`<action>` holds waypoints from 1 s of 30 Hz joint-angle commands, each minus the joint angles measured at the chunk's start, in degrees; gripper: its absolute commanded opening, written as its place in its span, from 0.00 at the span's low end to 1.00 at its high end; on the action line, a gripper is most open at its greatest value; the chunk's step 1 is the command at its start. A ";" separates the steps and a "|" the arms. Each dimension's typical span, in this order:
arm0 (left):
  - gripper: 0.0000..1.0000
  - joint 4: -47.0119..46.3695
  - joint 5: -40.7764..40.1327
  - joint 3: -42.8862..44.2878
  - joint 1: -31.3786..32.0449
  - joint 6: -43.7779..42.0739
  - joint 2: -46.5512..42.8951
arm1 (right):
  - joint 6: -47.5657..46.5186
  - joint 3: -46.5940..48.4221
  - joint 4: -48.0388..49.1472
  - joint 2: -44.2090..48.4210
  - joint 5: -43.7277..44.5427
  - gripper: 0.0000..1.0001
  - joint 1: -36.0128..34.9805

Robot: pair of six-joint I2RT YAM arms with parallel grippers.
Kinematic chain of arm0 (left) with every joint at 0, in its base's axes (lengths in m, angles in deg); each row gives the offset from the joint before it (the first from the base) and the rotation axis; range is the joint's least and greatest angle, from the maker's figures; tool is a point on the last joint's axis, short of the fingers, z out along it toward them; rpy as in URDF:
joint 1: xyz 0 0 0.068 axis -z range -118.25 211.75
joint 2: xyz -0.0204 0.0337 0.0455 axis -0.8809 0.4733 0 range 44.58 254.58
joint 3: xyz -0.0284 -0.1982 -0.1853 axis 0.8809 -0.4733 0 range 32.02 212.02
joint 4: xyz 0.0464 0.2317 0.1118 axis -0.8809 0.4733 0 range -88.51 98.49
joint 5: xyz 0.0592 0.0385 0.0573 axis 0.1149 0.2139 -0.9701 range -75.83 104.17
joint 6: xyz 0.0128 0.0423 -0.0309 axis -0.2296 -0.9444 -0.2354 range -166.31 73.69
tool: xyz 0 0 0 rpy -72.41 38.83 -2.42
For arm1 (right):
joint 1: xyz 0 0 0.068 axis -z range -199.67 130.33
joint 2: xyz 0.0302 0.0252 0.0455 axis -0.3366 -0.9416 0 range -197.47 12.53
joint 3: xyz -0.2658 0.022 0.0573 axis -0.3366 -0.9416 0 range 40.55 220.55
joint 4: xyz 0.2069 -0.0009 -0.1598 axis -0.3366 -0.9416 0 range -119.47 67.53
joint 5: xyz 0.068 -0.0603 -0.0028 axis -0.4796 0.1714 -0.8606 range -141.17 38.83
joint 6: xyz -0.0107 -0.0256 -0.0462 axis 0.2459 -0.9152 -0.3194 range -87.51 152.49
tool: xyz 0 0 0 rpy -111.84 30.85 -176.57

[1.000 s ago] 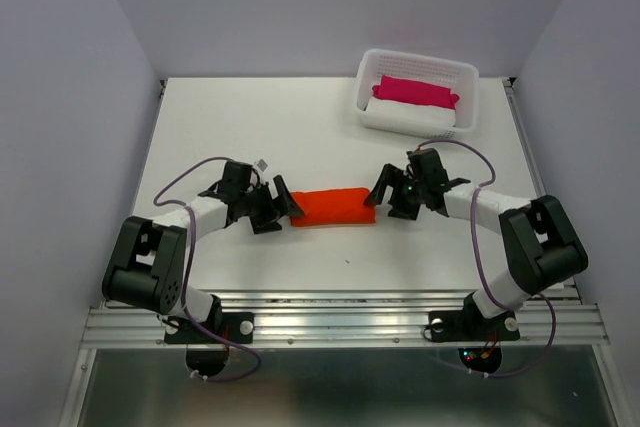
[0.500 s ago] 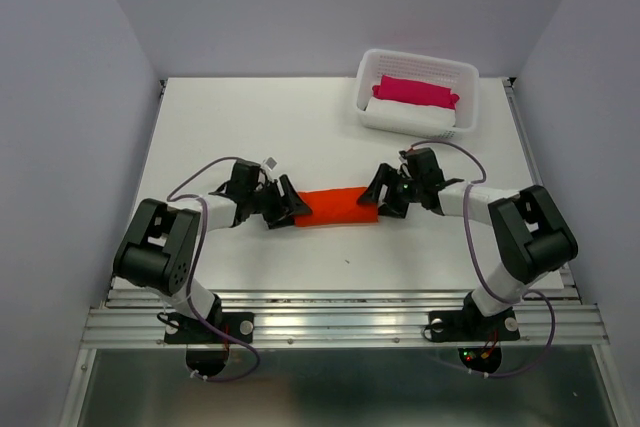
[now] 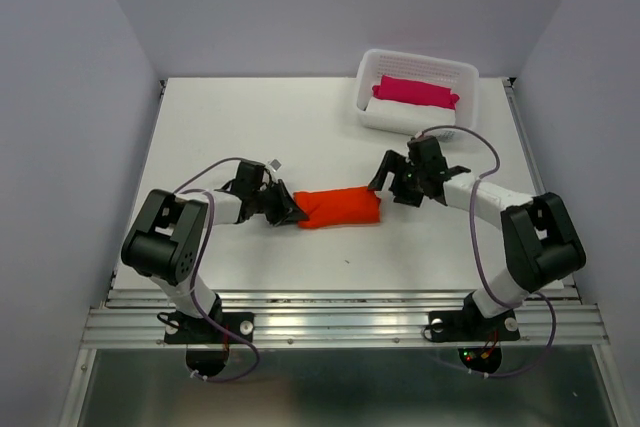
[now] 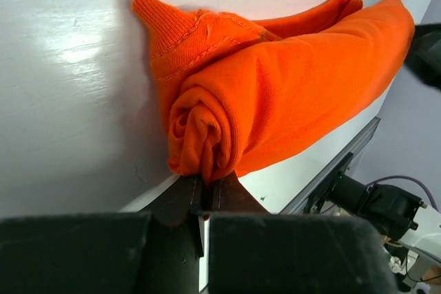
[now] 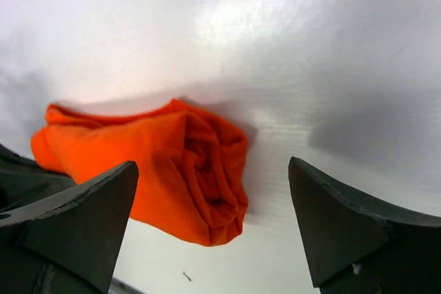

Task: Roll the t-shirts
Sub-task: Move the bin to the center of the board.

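An orange-red t-shirt [image 3: 340, 207] lies rolled into a short log on the white table [image 3: 250, 127], between the two arms. My left gripper [image 3: 289, 211] is shut on a fold of cloth at the roll's left end; in the left wrist view the jaws [image 4: 207, 187] pinch the spiral end of the t-shirt [image 4: 275, 101]. My right gripper [image 3: 386, 183] stands open just off the roll's right end, slightly behind it. In the right wrist view the t-shirt's rolled end [image 5: 172, 170] lies ahead of the wide-apart fingers, untouched by either.
A white perforated basket [image 3: 468, 107] stands at the back right, holding a pink rolled garment [image 3: 415, 90] and a white one [image 3: 405, 117]. A metal rail [image 3: 340, 322] runs along the table's near edge.
The left gripper has closed on the roll's left end. The right gripper drew back from the right end. The roll has shifted slightly and bunched at the left.
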 commanded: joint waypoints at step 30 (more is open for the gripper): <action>0.00 14.60 3.58 5.37 0.31 -14.19 0.48 | -14.14 67.75 -24.81 -33.69 5.57 1.00 9.57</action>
